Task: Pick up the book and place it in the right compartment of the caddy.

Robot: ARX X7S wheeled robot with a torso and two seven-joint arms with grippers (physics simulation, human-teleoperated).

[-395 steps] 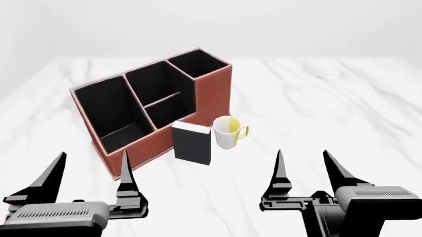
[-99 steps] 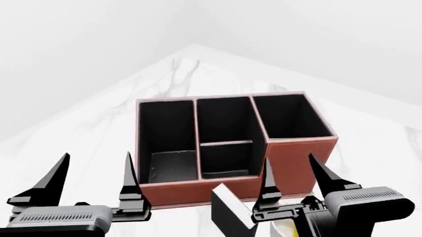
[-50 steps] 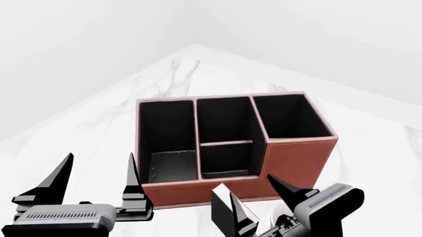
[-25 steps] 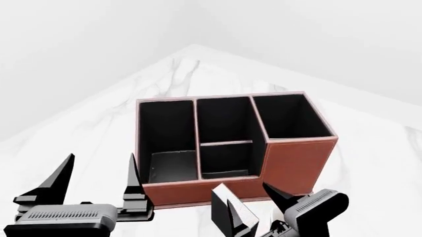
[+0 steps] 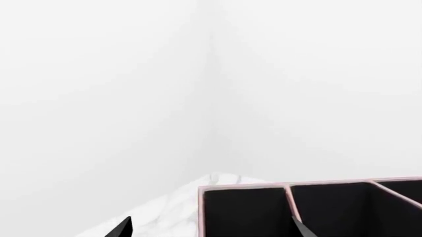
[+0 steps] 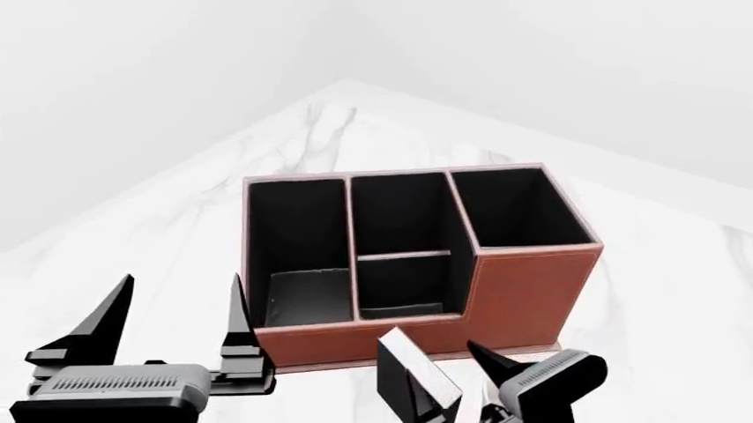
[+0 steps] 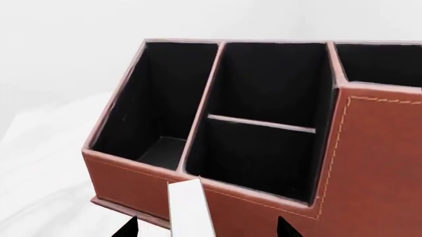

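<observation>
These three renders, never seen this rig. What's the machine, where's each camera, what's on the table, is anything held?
It is a simulated wheeled robot with two arms, each ending in a two-finger gripper. One picture comes from a camera on its head, looking down over both arms; the other two come from cameras near each gripper.

On the white marble table stands the caddy, a reddish-brown organiser with black insides and four sections. Its tall square end section is the right compartment, and it has nothing in it. The book stands in front of the caddy, black with white page edges.

The left gripper hangs open, off to the side. The right gripper is open and low, with one finger on each side of the book. I cannot tell whether they touch it, so nothing is clearly held.
</observation>
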